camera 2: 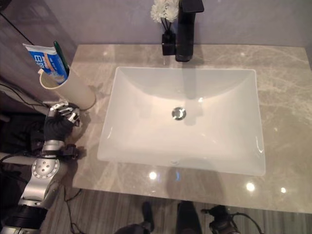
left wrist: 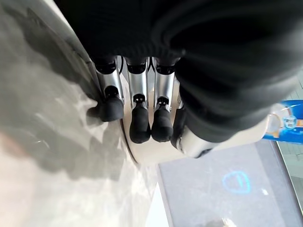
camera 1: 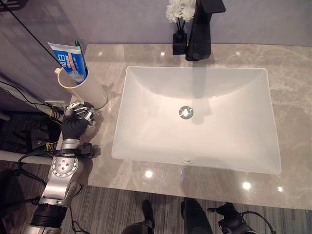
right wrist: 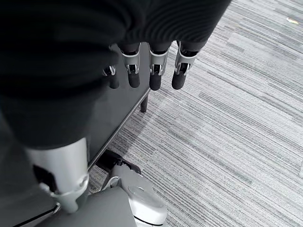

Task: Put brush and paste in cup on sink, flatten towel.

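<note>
Two items sit in the cream cup (camera 1: 87, 85): blue-white toothpaste tube (camera 1: 68, 61) and green toothbrush (camera 1: 78, 47), both leaning. Cup stands on the marble counter (camera 1: 292, 78), just left of the white basin (camera 1: 197, 119). Left hand (camera 1: 80, 113) just in front of the cup, fingertips (left wrist: 140, 127) against its base, fingers closed, not gripping. Right hand (right wrist: 142, 75) hangs over the carpet (right wrist: 236, 118), fingers straight, empty.

Cream cup (camera 1: 90, 87) with toothpaste (camera 1: 69, 61) beside white sink (camera 1: 146, 141), left hand (camera 1: 78, 114) just below it
</note>
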Tool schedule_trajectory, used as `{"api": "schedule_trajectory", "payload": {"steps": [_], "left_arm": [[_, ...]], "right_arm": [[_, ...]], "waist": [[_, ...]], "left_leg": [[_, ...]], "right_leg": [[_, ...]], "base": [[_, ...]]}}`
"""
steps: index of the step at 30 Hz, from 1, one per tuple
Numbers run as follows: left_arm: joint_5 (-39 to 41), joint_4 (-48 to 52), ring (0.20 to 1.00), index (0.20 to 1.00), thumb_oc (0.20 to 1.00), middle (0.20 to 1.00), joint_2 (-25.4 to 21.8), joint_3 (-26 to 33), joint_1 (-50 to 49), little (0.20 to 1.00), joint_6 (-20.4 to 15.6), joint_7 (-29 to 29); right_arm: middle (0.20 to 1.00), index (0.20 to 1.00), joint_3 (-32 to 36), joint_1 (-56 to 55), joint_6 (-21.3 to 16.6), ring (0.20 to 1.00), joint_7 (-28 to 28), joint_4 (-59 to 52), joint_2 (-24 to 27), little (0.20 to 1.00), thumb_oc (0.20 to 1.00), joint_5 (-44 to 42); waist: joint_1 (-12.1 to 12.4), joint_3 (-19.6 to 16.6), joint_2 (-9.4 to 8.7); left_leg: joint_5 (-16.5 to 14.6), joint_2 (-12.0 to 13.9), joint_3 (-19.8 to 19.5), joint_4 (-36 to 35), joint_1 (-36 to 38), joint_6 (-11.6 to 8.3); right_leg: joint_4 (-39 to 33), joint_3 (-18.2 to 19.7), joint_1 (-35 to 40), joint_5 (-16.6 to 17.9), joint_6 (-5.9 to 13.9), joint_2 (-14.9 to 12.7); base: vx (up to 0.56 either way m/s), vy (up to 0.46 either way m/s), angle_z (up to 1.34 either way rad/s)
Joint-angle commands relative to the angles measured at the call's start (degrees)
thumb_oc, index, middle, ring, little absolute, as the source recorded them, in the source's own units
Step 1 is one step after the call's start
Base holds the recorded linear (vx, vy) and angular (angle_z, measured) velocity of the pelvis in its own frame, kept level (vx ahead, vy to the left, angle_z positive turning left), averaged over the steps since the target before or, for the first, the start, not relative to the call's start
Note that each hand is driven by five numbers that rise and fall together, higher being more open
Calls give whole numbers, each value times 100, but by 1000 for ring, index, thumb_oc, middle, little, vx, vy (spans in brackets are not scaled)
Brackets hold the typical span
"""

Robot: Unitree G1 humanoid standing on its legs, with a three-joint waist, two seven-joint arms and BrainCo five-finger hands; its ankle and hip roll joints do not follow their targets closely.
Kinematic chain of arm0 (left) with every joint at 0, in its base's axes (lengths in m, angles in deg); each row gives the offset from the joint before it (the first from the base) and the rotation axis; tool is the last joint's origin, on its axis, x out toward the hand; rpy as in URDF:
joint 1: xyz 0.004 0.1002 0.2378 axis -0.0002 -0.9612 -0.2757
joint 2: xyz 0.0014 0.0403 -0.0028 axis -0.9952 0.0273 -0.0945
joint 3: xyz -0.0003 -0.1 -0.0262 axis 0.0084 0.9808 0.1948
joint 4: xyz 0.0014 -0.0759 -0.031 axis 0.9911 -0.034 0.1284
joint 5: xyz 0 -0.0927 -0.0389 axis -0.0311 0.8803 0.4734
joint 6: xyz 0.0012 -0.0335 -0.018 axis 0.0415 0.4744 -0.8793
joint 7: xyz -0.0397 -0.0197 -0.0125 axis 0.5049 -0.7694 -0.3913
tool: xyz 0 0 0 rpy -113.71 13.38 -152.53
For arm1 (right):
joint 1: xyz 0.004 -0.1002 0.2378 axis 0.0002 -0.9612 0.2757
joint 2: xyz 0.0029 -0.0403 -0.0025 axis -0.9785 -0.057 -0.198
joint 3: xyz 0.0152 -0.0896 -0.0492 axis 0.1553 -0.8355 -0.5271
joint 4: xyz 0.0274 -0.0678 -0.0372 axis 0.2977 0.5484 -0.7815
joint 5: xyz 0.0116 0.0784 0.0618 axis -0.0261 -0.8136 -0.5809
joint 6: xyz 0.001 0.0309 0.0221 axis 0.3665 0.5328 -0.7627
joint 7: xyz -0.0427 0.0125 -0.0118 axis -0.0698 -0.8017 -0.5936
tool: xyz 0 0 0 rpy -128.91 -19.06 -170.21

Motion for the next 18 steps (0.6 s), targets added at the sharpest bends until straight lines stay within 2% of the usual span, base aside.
{"api": "schedule_trajectory", "payload": {"steps": [1,10,18], "left_arm": [[105,35,200,200,200,200,-331,296,-199,200,-125,-114],[198,174,200,200,200,200,-286,545,-558,200,-134,-157],[97,-24,200,200,200,200,-370,456,-344,200,-140,-107]], "right_arm": [[1000,1000,-247,199,-94,1000,-118,23,18,1000,1000,-189],[1000,1000,-204,297,-108,1000,-170,-19,46,1000,1000,-173],[1000,1000,-205,298,-123,1000,-166,-102,66,1000,1000,-207]], "waist": [[-37,226,-94],[43,235,-75],[24,268,-44]], "left_leg": [[-306,-211,-173,278,189,75],[-324,-234,-257,327,162,86],[-285,-230,-251,310,125,45]], "right_leg": [[-8,473,135,8,353,-19],[-8,400,165,-5,352,-74],[-8,347,138,-2,347,-88]], "base": [[0,0,0],[-2,1,1],[0,0,0]]}}
